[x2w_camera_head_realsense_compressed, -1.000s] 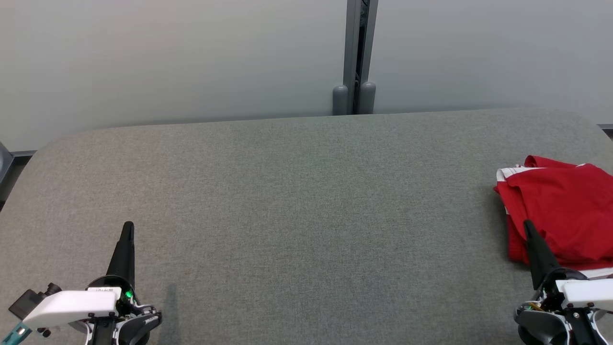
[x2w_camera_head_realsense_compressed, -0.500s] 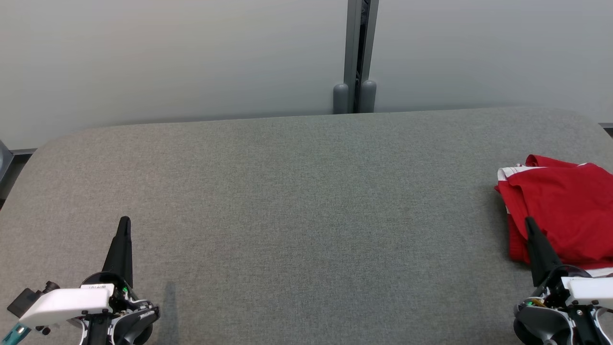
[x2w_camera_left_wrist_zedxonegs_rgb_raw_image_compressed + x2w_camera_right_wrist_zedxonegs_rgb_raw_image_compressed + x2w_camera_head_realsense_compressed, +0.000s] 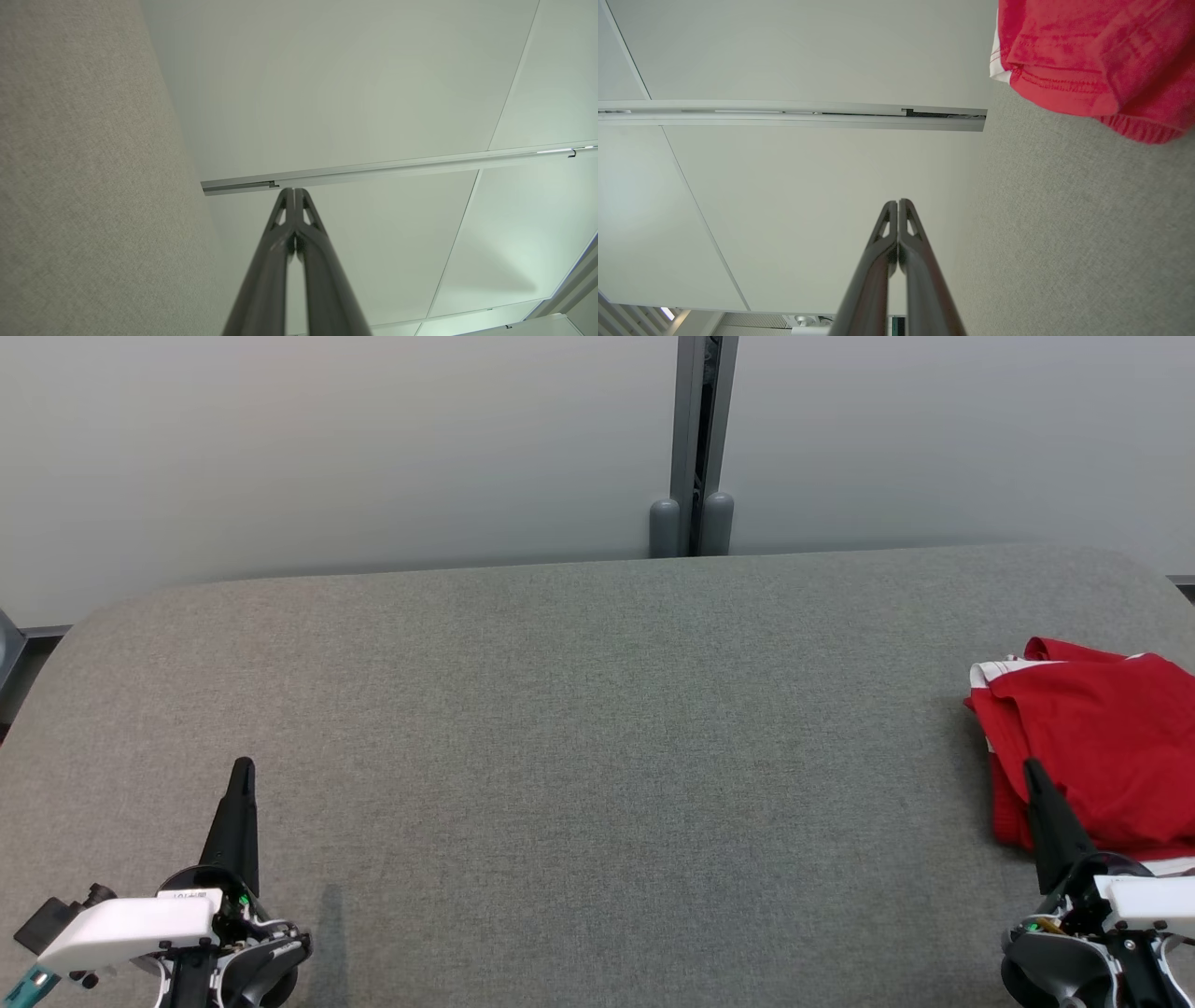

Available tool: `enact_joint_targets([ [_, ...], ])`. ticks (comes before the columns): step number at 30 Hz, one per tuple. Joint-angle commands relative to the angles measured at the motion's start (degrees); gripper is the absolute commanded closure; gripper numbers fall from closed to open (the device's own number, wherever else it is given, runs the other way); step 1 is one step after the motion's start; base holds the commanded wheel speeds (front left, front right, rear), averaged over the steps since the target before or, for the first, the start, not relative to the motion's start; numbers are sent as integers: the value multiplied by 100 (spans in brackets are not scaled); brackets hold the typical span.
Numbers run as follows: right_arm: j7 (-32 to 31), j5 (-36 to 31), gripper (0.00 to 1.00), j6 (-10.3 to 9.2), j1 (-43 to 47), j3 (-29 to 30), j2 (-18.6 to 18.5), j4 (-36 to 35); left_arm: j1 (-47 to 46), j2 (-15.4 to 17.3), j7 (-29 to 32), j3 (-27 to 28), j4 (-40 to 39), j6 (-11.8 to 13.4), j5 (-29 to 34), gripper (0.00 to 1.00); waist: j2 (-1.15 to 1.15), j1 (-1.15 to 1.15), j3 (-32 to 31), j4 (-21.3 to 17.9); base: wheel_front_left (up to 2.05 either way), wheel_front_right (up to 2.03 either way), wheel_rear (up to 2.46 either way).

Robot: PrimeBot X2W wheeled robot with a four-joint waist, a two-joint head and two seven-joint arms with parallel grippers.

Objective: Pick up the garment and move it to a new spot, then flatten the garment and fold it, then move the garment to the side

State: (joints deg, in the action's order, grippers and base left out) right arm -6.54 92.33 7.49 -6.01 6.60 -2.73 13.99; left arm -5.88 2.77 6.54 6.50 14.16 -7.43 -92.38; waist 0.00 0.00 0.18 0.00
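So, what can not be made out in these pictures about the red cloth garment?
1. Red cloth garment with white trim: head view, its right part is cut off by the picture's right edge, so its kind is unclear.
2. Its near edge: head view, partly hidden behind the shut right gripper with long dark fingers.
3. Right wrist view: the top and right edges cut it off.

At the lower left of the head view, the left tool (image 3: 245, 765) is a long black spike tapering up from a round black hub, beside a white housing (image 3: 131, 926) that ends in a dark block and a teal tip. At the lower right, the right tool (image 3: 1031, 767) matches it, with a white cover (image 3: 1144, 896) and grey casing (image 3: 1046, 969). Close up, its dark fingers (image 3: 871, 280) carry slim triangular cut-outs near the tips.
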Motion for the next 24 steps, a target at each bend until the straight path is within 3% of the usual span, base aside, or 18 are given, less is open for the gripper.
enact_joint_targets([
  [1,-14,11,100,0,-45,7,-22,15,-74,14,20,26,-17,-25,-5,100,0,0,0,0,0,0,0],
  [24,-11,12,100,0,-45,5,-23,14,-74,14,20,25,-18,-25,-6,100,0,0,0,0,0,0,0],
])
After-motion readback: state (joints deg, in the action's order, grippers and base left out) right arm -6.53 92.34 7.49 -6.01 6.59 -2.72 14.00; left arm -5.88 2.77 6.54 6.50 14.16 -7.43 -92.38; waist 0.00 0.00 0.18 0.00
